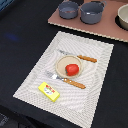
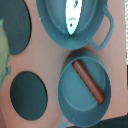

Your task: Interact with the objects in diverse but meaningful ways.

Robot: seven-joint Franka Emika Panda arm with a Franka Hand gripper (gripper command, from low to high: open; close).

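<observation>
In the wrist view I look straight down on two grey vessels standing on a pink stove board [image 2: 45, 55]. The larger grey pot [image 2: 55, 30] holds a white toy fish. In the smaller grey saucepan [image 2: 70, 100] a brown sausage [image 2: 89, 81] lies at a slant. The exterior view shows both at the back, the saucepan [image 1: 68, 9] and the pot [image 1: 92, 12]. A red tomato [image 1: 72, 69] sits on a beige plate [image 1: 61, 64] on the striped placemat [image 1: 35, 80], and a yellow box [image 1: 49, 92] lies near the mat's front. No gripper fingers show in either view.
A knife [image 1: 80, 57] and a fork [image 1: 67, 80], both with brown handles, flank the plate. Black burner discs [image 2: 27, 92] mark the stove board [image 1: 60, 21]. A pale bowl [image 1: 123, 17] stands at the exterior view's far right. The table is dark.
</observation>
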